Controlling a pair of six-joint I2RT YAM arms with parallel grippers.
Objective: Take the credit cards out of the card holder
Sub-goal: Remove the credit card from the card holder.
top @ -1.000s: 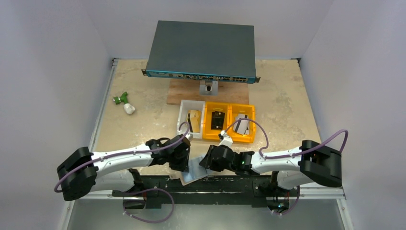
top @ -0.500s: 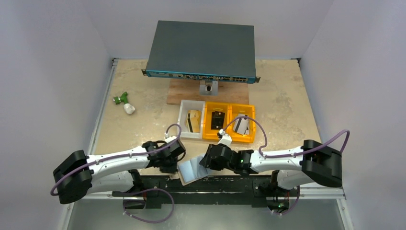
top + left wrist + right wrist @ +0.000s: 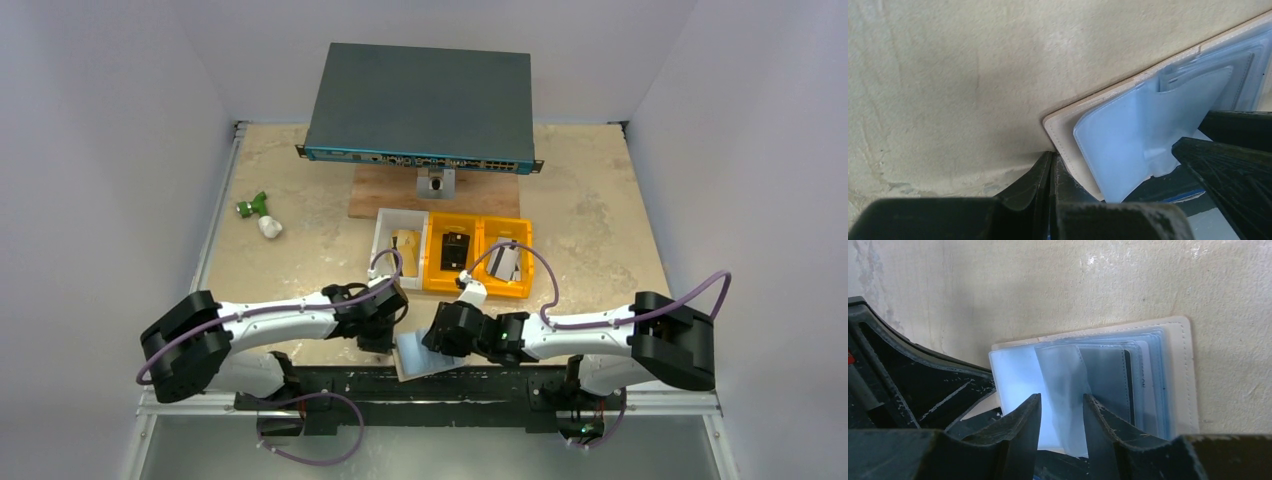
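Observation:
The card holder (image 3: pixel 422 354) lies open at the table's near edge, tan rim outward, pale blue clear sleeves up. It also shows in the left wrist view (image 3: pixel 1148 125) and the right wrist view (image 3: pixel 1148 375). My left gripper (image 3: pixel 383 338) is shut and empty, with its fingertips (image 3: pixel 1052 167) touching the holder's tan corner. My right gripper (image 3: pixel 447 338) rests on the sleeves with its jaws a little apart, and one clear sleeve (image 3: pixel 1063 385) stands between them. A dark card (image 3: pixel 1108 382) sits in a sleeve beside the right finger.
A white bin (image 3: pixel 384 240) and two orange bins (image 3: pixel 436 262) (image 3: pixel 526 258) stand behind the grippers with cards and a small black block (image 3: pixel 455 248). A network switch (image 3: pixel 420 100) on a wooden board is at the back. A green and white object (image 3: pixel 258 214) lies at far left.
My left gripper drew back to the left, then came in again to the holder's left corner. The holder's raised left panel dropped flatter and the holder slid a little right.

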